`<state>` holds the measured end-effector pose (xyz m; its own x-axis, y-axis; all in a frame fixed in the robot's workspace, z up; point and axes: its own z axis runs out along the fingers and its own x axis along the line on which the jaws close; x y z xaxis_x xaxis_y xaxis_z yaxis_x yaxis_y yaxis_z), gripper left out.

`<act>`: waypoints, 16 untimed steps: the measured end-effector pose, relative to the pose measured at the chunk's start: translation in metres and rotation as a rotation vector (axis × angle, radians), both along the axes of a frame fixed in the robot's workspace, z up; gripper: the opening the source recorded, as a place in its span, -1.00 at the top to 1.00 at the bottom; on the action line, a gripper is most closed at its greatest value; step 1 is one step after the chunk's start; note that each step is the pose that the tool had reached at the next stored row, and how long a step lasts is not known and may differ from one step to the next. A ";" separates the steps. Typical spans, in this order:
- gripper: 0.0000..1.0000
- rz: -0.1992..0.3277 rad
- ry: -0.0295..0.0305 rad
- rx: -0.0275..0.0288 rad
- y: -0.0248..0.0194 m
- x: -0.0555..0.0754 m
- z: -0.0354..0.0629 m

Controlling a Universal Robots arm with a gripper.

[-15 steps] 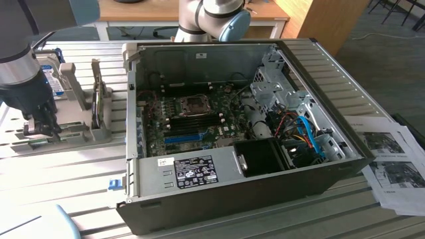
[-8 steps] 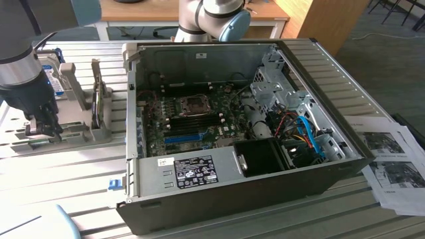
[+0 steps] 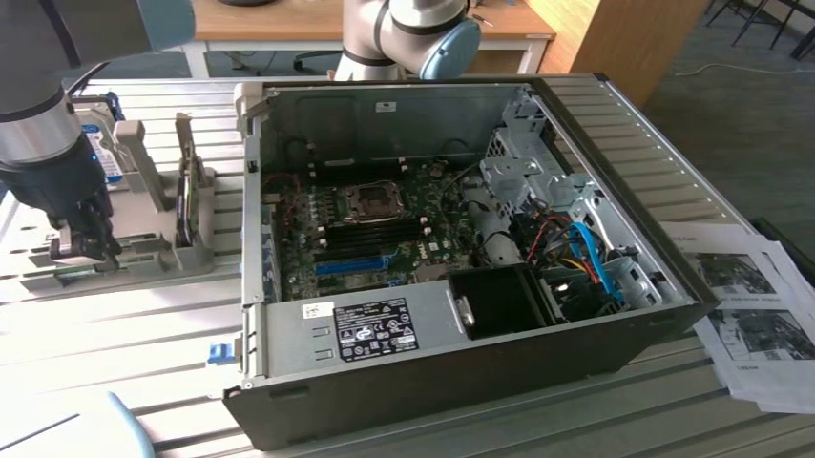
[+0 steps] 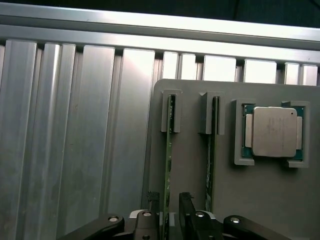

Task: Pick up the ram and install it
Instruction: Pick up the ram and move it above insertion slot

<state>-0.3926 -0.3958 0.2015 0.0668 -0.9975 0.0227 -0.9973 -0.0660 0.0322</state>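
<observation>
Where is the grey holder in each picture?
Exterior view: grey holder at the exterior view's left, beside the computer case.
Wrist view: grey holder on the ribbed table, carrying two ram sticks and the processor.
Shared landmark: the end effector, at the holder.

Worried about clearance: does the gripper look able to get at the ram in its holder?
Probably yes. The open fingers straddle the ram, with nothing between; the neighbouring stick stands clear of them.

Slatted metal table [image 3: 128, 324] with computer case [image 3: 421, 382], grey holder plate [image 4: 265, 200], papers [image 3: 751, 315].
</observation>
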 end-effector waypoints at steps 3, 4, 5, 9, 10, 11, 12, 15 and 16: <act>0.42 0.000 -0.0002 0.0001 0.0001 0.000 -0.0010; 0.42 0.000 0.0000 0.0000 0.0001 0.000 -0.0020; 0.42 0.000 0.0000 0.0000 0.0001 0.000 -0.0027; 0.42 0.000 0.0002 -0.0002 0.0001 0.000 -0.0035; 0.42 0.000 0.0001 -0.0001 0.0001 0.000 -0.0036; 0.42 0.000 0.0001 -0.0001 0.0001 0.000 -0.0036; 0.42 0.000 0.0000 0.0000 0.0001 0.000 -0.0036; 0.45 0.000 0.0000 0.0000 0.0001 0.000 -0.0036; 0.45 0.000 0.0000 0.0000 0.0001 0.000 -0.0036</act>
<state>-0.3926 -0.3957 0.1979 0.0667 -0.9975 0.0227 -0.9973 -0.0659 0.0322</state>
